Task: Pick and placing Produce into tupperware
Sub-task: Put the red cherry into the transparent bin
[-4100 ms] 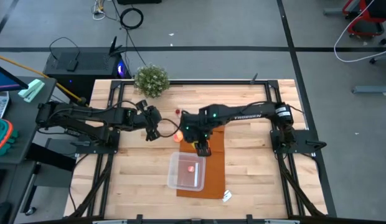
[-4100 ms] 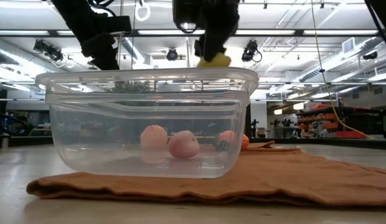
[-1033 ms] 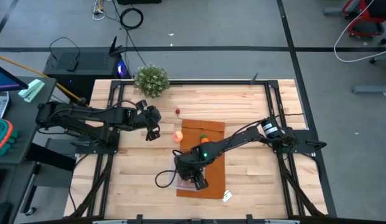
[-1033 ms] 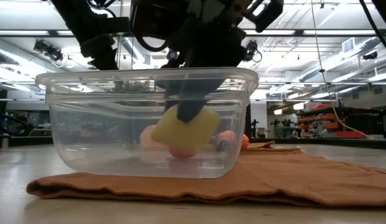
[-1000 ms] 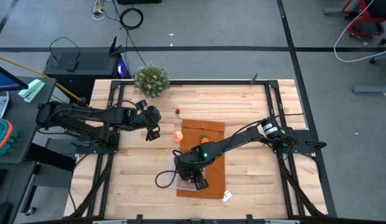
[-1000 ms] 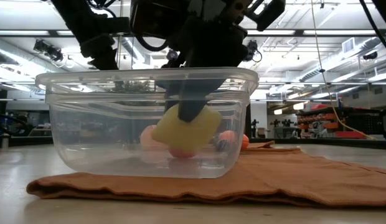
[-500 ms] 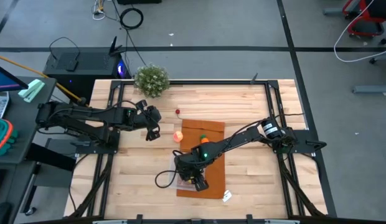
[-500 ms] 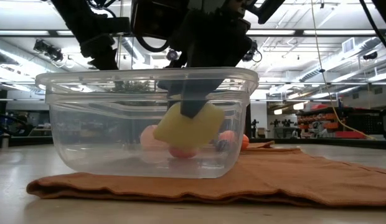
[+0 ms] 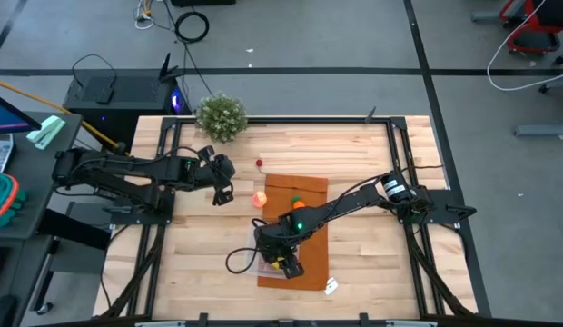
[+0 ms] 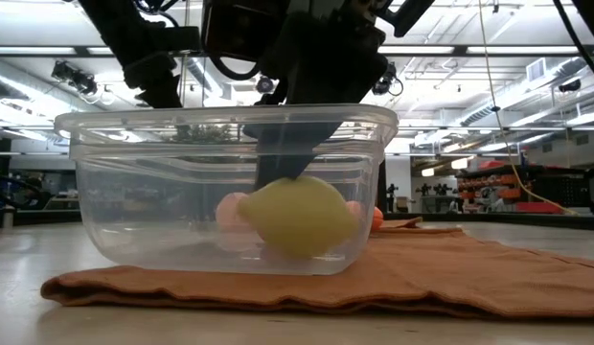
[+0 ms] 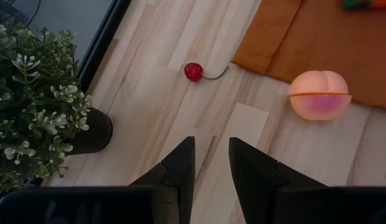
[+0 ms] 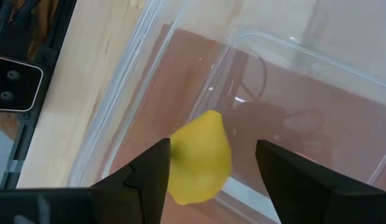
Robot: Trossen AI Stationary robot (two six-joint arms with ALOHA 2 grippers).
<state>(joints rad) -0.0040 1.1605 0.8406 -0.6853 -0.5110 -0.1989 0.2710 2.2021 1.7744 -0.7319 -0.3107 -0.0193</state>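
The clear tupperware [image 10: 225, 120] stands on the brown-orange mat [image 10: 450, 268]. My right gripper [image 12: 213, 144] is open inside it, fingers pointing down. The yellow lemon [image 10: 299, 216] lies on the box floor just below and between the fingers, and also shows in the right wrist view [image 12: 199, 158]. Pink pieces [image 10: 232, 213] lie behind it. My left gripper [image 11: 211, 142] is partly open and empty above the wood, near the peach-like fruit [image 11: 319, 94] and a red cherry [image 11: 193, 71]. The orange carrot [image 9: 298, 203] lies on the mat's far part.
A bushy potted plant [image 9: 220, 116] stands at the table's far left, close to my left gripper. The right arm [image 9: 345, 204] reaches across the mat [image 9: 304, 186] and covers most of the box. A small white tag [image 9: 331, 287] lies near the front edge.
My right gripper has let go of the lemon. The lemon, held tilted above the box floor a second ago, has dropped onto the floor and now lies on its side under the fingers. The gripper itself has come down into the box.
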